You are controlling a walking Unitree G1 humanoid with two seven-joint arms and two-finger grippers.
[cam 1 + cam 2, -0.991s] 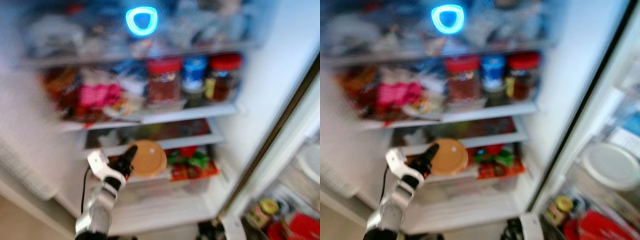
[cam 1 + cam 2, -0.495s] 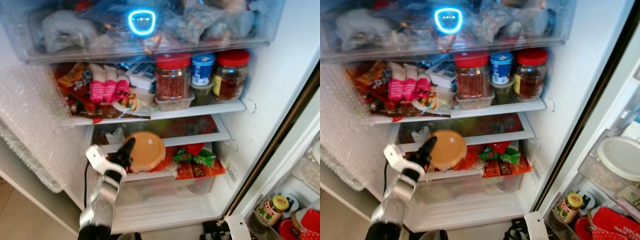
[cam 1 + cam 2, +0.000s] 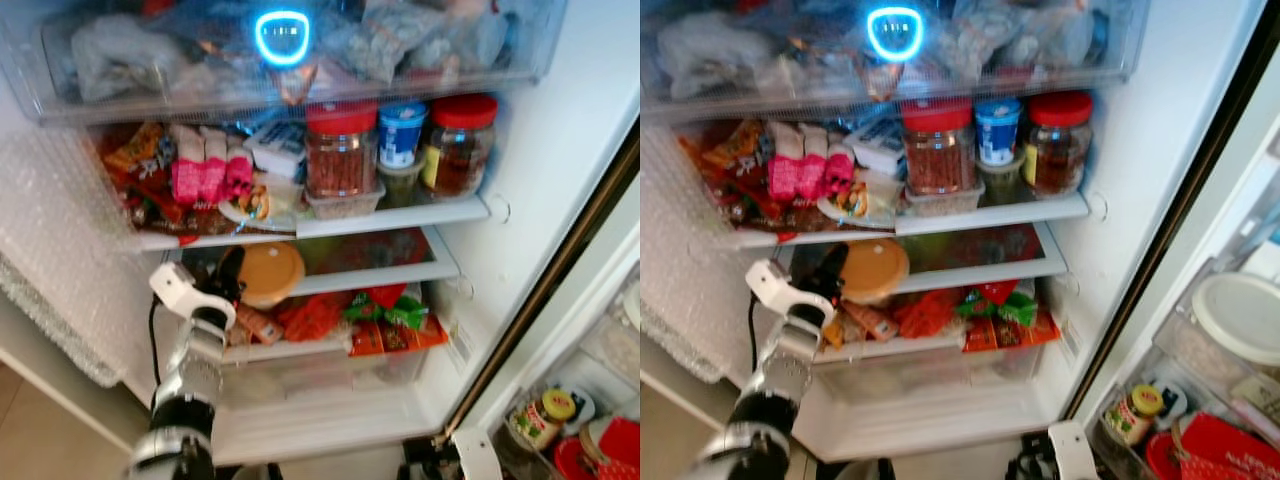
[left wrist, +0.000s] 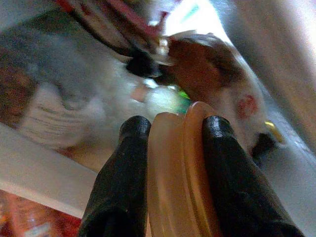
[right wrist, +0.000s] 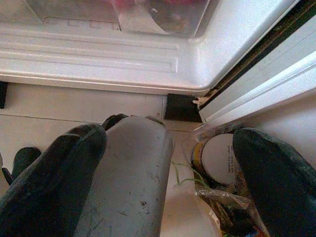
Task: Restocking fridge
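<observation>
Our left end effector (image 3: 232, 275) is clamped on the rim of a tan lidded container (image 3: 270, 272), held tilted at the front edge of the middle glass shelf (image 3: 400, 270), with the open shelf space lying straight ahead of the fingers. Our right end effector (image 5: 163, 163) hangs low by the fridge base, fingers apart. We cannot read any labels on the red-lidded jars (image 3: 342, 150) above.

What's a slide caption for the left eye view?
Left gripper holds a tan container at the fridge's middle shelf.
</observation>
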